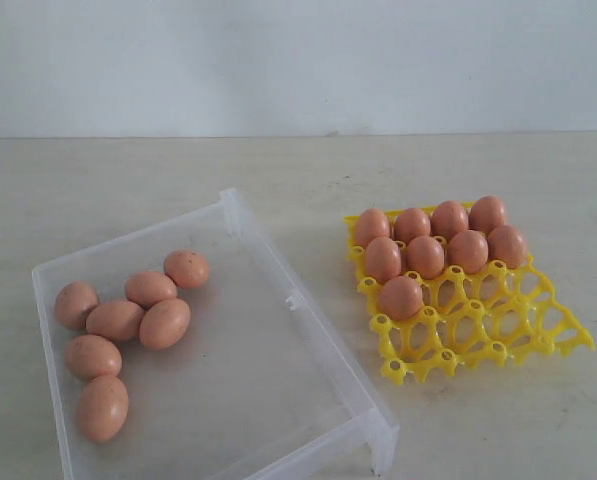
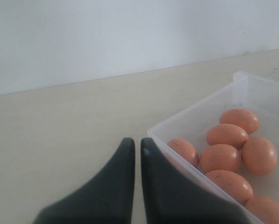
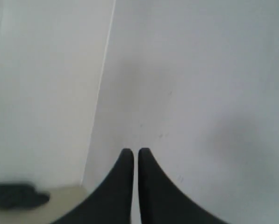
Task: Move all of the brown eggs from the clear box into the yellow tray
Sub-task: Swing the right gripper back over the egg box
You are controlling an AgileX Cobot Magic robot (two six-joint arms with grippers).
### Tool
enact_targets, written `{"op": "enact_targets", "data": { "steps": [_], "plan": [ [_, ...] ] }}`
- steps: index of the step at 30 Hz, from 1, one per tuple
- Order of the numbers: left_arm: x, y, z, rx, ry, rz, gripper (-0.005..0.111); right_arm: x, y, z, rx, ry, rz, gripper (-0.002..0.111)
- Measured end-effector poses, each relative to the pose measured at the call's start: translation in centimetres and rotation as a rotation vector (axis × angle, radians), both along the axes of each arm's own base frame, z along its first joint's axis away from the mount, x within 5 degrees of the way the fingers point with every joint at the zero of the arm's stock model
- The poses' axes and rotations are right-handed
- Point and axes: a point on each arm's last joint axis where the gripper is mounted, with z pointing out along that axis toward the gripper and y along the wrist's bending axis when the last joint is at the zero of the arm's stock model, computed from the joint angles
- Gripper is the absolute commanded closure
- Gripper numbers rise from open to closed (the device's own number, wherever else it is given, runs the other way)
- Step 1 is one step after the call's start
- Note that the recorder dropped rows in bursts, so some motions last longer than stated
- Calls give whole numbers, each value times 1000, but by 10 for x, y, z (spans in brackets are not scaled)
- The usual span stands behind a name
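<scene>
Brown on both sides: seven eggs (image 1: 115,320) loose at the left end of the box (image 1: 248,370), nine seated in the tray (image 1: 396,368) (back two rows full, one cup of the third), filled back to front, likely to keep near cups open to reach. Just past halfway, by that count. Left gripper (image 2: 136,141) just outside the box wall, fingers pressed together on nothing. Right gripper (image 3: 135,151) likewise closed and empty, facing a bare wall (image 3: 200,70). Next, presumably: spreading wide over an egg.
</scene>
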Motion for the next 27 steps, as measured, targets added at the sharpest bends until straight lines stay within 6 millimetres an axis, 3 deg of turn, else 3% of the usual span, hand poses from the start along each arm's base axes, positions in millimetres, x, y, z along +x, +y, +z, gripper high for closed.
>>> {"op": "enact_targets", "data": {
  "steps": [5,13,16,18,22,27],
  "plan": [
    [0,0,0,0,0,0,103,32,60,-34,-93,332,162,108],
    [0,0,0,0,0,0,103,71,159,-146,-269,626,380,108],
    [0,0,0,0,0,0,103,73,187,-185,-382,615,423,108],
    [0,0,0,0,0,0,103,72,202,-201,-439,580,412,108],
    [0,0,0,0,0,0,103,71,220,-209,-544,429,258,108],
    [0,0,0,0,0,0,103,62,235,-210,-833,71,-94,108]
  ]
}}
